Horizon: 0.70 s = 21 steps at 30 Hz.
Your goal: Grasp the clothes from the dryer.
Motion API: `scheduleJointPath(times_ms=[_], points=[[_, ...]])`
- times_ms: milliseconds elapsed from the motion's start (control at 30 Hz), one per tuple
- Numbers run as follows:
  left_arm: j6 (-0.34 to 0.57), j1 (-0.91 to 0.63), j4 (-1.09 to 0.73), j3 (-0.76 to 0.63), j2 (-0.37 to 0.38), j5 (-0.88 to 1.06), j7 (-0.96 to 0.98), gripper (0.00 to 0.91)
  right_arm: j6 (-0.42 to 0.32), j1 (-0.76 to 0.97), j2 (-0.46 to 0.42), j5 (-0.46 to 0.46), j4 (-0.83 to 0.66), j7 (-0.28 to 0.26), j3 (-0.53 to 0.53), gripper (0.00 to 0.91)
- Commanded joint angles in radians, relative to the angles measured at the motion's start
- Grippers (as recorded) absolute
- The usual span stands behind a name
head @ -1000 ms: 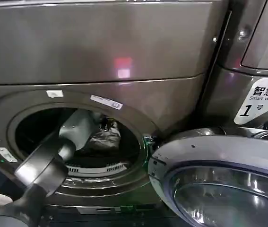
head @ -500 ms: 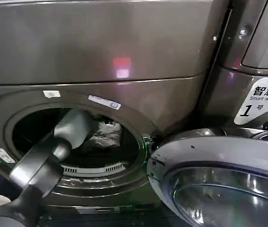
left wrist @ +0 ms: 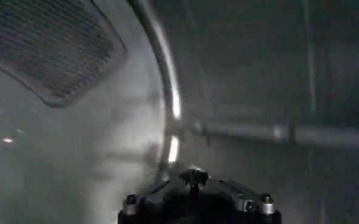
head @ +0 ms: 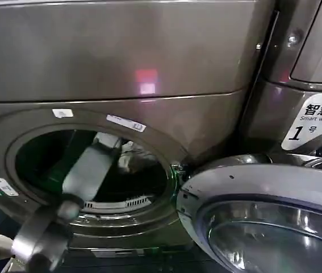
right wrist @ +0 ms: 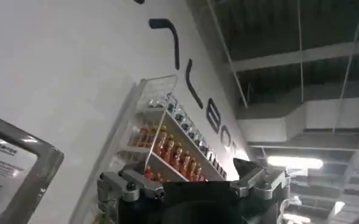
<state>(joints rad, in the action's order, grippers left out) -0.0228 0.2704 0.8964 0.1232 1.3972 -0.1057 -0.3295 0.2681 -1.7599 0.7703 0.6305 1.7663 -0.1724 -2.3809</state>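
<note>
Left tool (head: 117, 149) deep inside dryer (head: 115, 57) by clothes (head: 135, 162), grip unclear; open door (head: 263, 210) alongside

The left arm (head: 87, 170) is a smooth grey tube joined to a darker rounded cuff. Both wrist mounts are black, carrying silver brackets with dark screws.

I see a dim scene: a red light (head: 146, 75) glows on the dryer (head: 121, 57), its drum (left wrist: 64, 140) murky and blurred; the ceiling lamp (right wrist: 295, 162) glares.
</note>
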Motion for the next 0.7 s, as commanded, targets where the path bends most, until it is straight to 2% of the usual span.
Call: scheduleJointPath(times_ms=[33,267,367,467,700], points=[[0.103,0.230,0.312,0.184,-0.002,-0.133,0.250,0.000,-0.001,0.002,0.003,-0.001,0.005,0.001,0.002,0.907],[0.164,0.391,0.471,0.248,0.039,-0.071,0.437,0.000,-0.017,-0.003,0.004,0.002,0.005,0.016,-0.005,0.907],[0.231,0.457,0.520,0.268,0.056,0.035,0.450,0.000,-0.026,-0.008,0.005,0.002,0.003,0.015,-0.014,0.907],[0.322,0.512,0.564,0.295,0.064,0.062,0.441,0.000,-0.033,-0.014,0.003,0.001,-0.003,0.013,-0.026,0.907],[0.323,0.575,0.629,0.312,0.065,0.104,0.457,0.000,-0.054,-0.021,0.002,0.024,-0.004,0.028,-0.031,0.907]])
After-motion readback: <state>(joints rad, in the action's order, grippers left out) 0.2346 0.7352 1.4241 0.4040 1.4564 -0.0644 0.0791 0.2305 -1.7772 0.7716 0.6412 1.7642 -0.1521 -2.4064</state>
